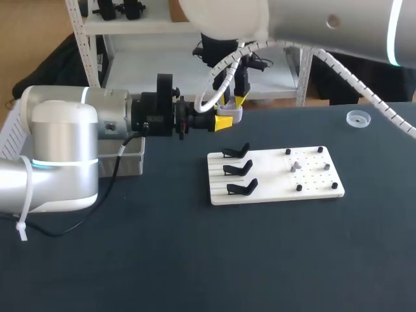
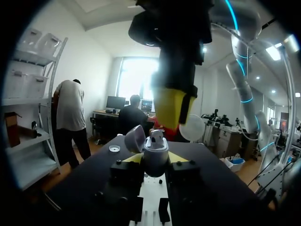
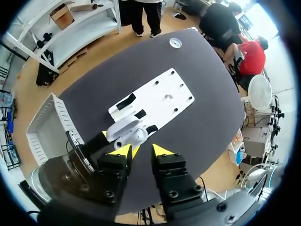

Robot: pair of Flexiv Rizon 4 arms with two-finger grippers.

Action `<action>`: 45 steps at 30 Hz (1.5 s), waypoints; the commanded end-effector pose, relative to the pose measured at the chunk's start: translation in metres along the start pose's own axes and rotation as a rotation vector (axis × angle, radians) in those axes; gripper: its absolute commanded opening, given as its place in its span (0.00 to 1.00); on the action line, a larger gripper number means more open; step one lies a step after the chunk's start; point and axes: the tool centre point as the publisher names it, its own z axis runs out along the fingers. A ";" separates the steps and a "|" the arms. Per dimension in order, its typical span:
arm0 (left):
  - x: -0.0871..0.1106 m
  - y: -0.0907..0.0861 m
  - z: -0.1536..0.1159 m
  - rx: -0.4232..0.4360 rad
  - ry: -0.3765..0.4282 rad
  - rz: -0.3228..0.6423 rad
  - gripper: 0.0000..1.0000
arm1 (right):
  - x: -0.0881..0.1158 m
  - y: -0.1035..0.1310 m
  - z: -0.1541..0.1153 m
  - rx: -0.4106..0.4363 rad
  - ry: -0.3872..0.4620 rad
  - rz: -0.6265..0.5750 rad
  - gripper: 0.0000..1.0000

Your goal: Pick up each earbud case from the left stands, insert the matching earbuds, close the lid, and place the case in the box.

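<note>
Earbud case point(image 2: 155, 153), a rounded, glossy pale-grey shell, sits clamped between the yellow tips of the left gripper point(image 1: 224, 121), held in the air above the table's far side, beyond the white board. Its lid point(image 2: 135, 138) stands hinged open and tilted to one side. The left arm comes in level with the tabletop, its silver body ending in a black wrist. The right gripper point(image 3: 142, 150) hangs straight down just above the case, its fingers parted with nothing between them, and a white spiral-wrapped cable loops along that arm. Below and nearer the robot, the flat white board point(image 1: 273, 188) lies on the dark matte table point(image 1: 195, 260). Three black angled stands point(image 1: 237, 170) line its left half, and small black pegs point(image 1: 299, 188) dot the perforated right half. A white ribbed box point(image 1: 133, 156) rests on the table behind the left arm, and a small clear round dish point(image 1: 357, 118) lies well apart near the far right edge.
</note>
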 end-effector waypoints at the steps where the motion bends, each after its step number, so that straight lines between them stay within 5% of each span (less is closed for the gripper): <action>1: 0.001 -0.001 0.000 -0.002 -0.003 0.001 0.00 | 0.006 -0.020 -0.005 -0.084 -0.037 0.031 0.32; 7: 0.001 -0.001 0.000 -0.002 -0.003 0.001 0.00 | 0.010 -0.052 -0.012 -0.325 -0.119 -0.010 0.45; 11: 0.001 -0.001 0.000 -0.002 -0.003 0.001 0.00 | 0.016 -0.068 -0.010 -0.394 -0.169 -0.058 0.51; 13: 0.001 -0.001 0.000 -0.002 -0.003 0.001 0.00 | 0.018 -0.074 -0.008 -0.407 -0.188 -0.079 0.98; 14: 0.001 -0.001 0.000 -0.002 -0.003 0.001 0.00 | 0.018 -0.076 -0.008 -0.407 -0.210 -0.083 1.00; 20: 0.001 -0.001 0.000 -0.002 -0.003 0.001 0.00 | 0.020 -0.100 0.002 -0.340 -0.230 -0.127 1.00; 37: 0.001 -0.001 0.000 -0.002 -0.003 0.001 0.00 | 0.020 -0.100 0.002 -0.340 -0.230 -0.127 1.00; 39: 0.001 -0.001 0.000 -0.002 -0.003 0.001 0.00 | 0.023 -0.103 0.022 -0.383 -0.156 -0.205 1.00; 45: 0.001 -0.001 0.000 -0.002 -0.003 0.001 0.00 | -0.002 -0.130 0.075 -0.387 -0.158 -0.227 1.00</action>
